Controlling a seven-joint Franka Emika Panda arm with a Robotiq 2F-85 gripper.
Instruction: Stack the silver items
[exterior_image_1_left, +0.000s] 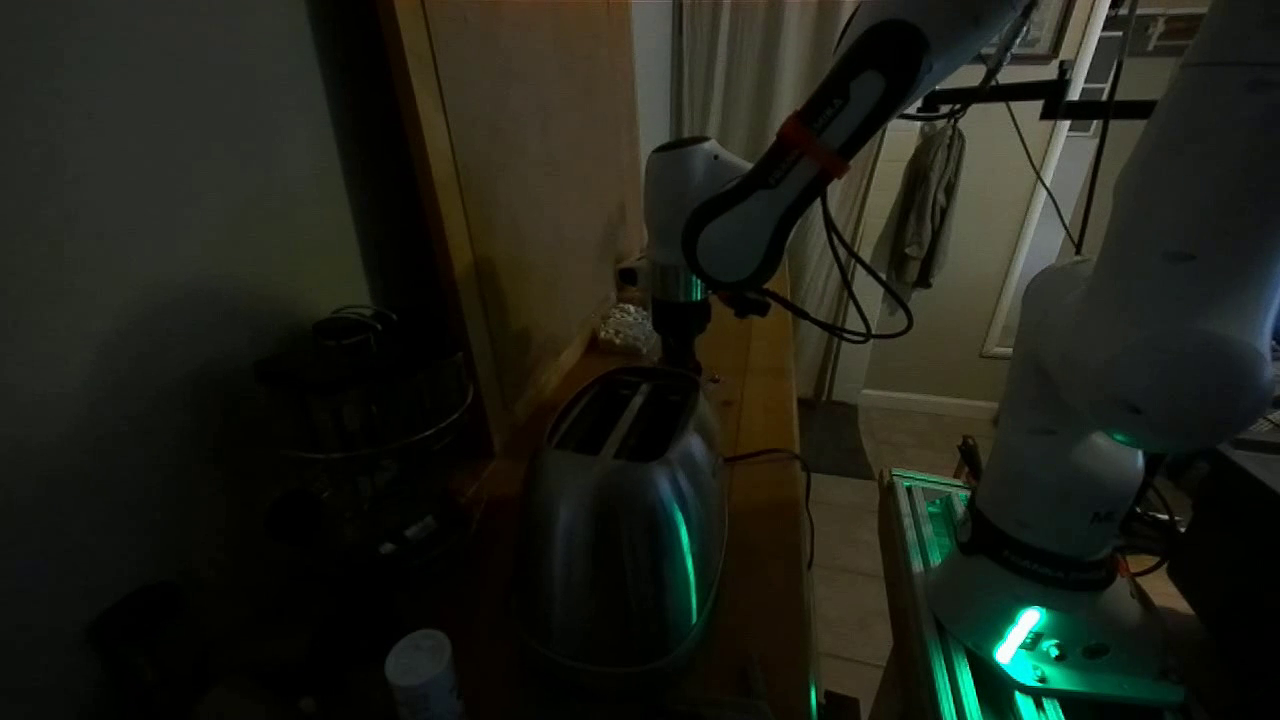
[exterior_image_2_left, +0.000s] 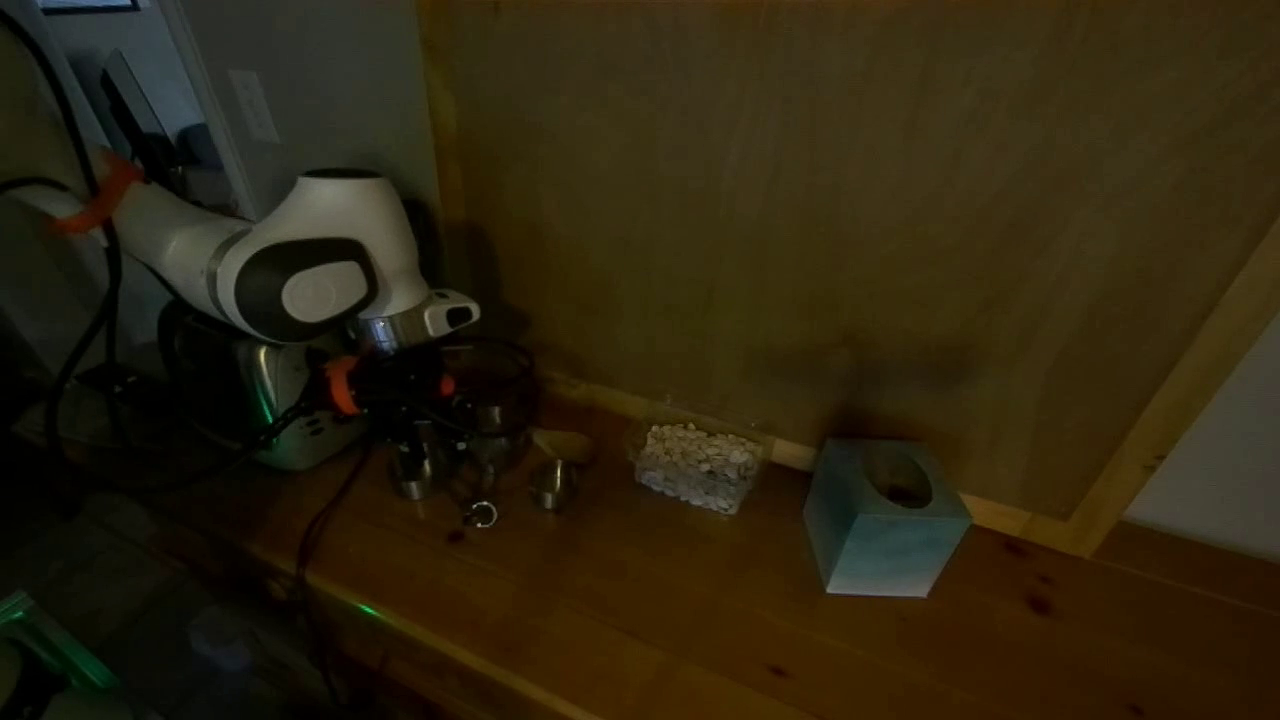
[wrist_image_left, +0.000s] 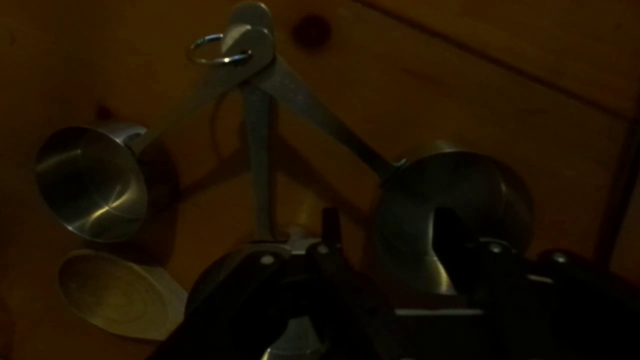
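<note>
Silver measuring cups hang together on a metal ring (wrist_image_left: 217, 60), which also shows in an exterior view (exterior_image_2_left: 481, 515). In the wrist view the left cup (wrist_image_left: 92, 182) is tilted, its opening visible. The middle cup (wrist_image_left: 295, 340) is mostly hidden behind my gripper. The right cup (wrist_image_left: 402, 220) is the largest visible one. My gripper (wrist_image_left: 388, 225) is open, with nothing between its fingers held. Its left fingertip is between the middle and right cups; its right fingertip overlaps the right cup's opening. I cannot tell whether it is inside or above. In an exterior view the smaller cup (exterior_image_2_left: 552, 485) stands apart from the gripper.
A wooden scoop (wrist_image_left: 117, 295) lies beside the cups. A silver toaster (exterior_image_1_left: 630, 560) stands close to the gripper. A clear tub of pale pieces (exterior_image_2_left: 700, 465) and a tissue box (exterior_image_2_left: 885, 540) stand along the wooden back panel (exterior_image_2_left: 800, 220). Cables hang off the arm. The room is dim.
</note>
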